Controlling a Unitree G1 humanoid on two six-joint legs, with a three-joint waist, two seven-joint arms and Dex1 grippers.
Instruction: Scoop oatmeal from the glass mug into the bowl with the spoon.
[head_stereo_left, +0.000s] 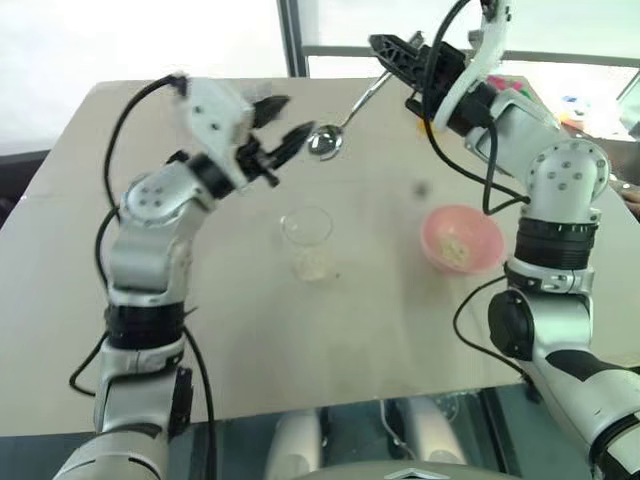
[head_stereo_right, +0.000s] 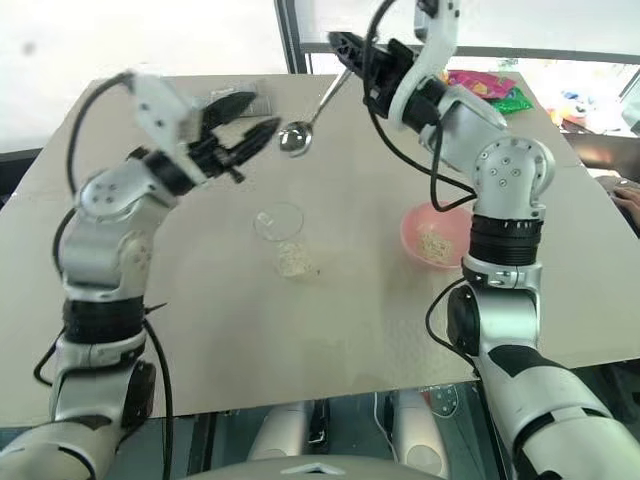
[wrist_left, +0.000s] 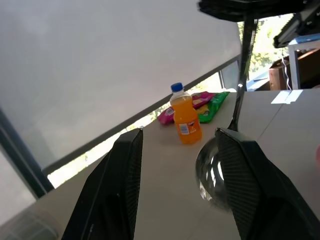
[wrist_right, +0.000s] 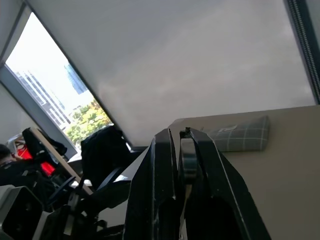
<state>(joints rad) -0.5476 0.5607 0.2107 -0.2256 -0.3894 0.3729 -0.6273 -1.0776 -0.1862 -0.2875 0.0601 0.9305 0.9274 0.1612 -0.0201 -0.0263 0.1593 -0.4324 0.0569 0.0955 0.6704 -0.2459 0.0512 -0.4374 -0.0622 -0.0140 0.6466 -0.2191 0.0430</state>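
On the beige table (head_stereo_left: 250, 380) your left gripper (head_stereo_left: 283, 125) hangs with fingers apart beside the spoon (head_stereo_left: 345, 120), the glass mug (head_stereo_left: 307, 240) of oatmeal (head_stereo_left: 313, 265) mid-table, the pink bowl (head_stereo_left: 461, 240) further right, your right gripper (head_stereo_left: 385, 46) clamping the handle; I judge the handover done, so dip into the mug next.

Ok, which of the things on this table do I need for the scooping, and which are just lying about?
For the job:
spoon, held by the right tool
mug, a little oatmeal left in it
pink bowl, some oatmeal already inside
left tool, open beside the spoon's bowl

Lying about:
orange bottle
snack packets
checked cloth
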